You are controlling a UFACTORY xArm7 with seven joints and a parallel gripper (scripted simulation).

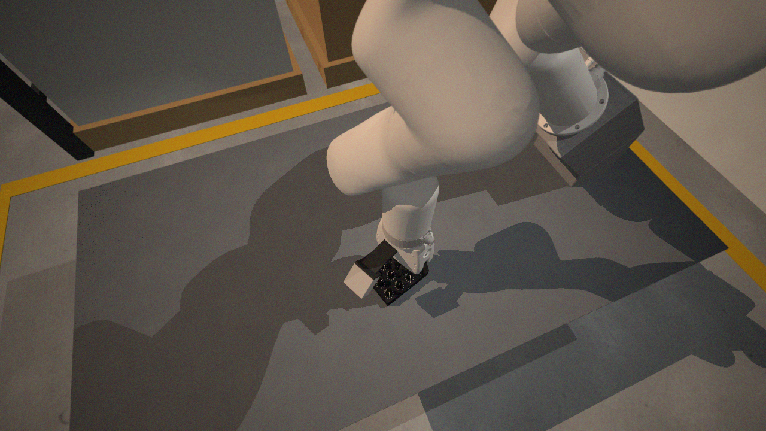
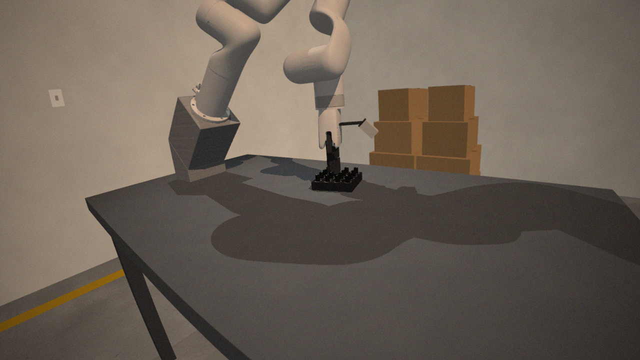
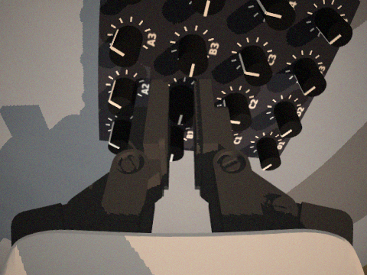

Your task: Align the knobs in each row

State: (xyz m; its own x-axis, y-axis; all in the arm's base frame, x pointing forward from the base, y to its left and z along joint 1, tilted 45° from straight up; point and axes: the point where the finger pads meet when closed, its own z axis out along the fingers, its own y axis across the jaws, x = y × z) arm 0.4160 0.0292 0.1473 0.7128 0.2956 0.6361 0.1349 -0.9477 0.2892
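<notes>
The black knob box (image 1: 389,301) (image 2: 331,185) (image 3: 153,61) stands on the table. My gripper (image 2: 333,171) (image 3: 181,103) points down and is shut on knob B2 (image 3: 181,101), one finger on each side of it. In the wrist view B2's white line points down and slightly left, much like those of knob B3 (image 3: 192,51) and knob B1 (image 3: 176,143). Lines on knobs A3 (image 3: 128,42), A2 (image 3: 124,92) and A1 (image 3: 121,131) point left and slightly up. Knobs C3 (image 3: 255,63) and C2 (image 3: 240,108) point left. C1 is hidden behind a finger.
Knobs D3 (image 3: 311,74), D2 (image 3: 287,114) and D1 (image 3: 268,150) point down-left in the wrist view. The right finger stands close to C2, the left one close to A2. The grey table (image 1: 331,364) (image 2: 402,291) carries the arm's base (image 2: 210,143). Cardboard boxes (image 2: 443,138) stand beyond.
</notes>
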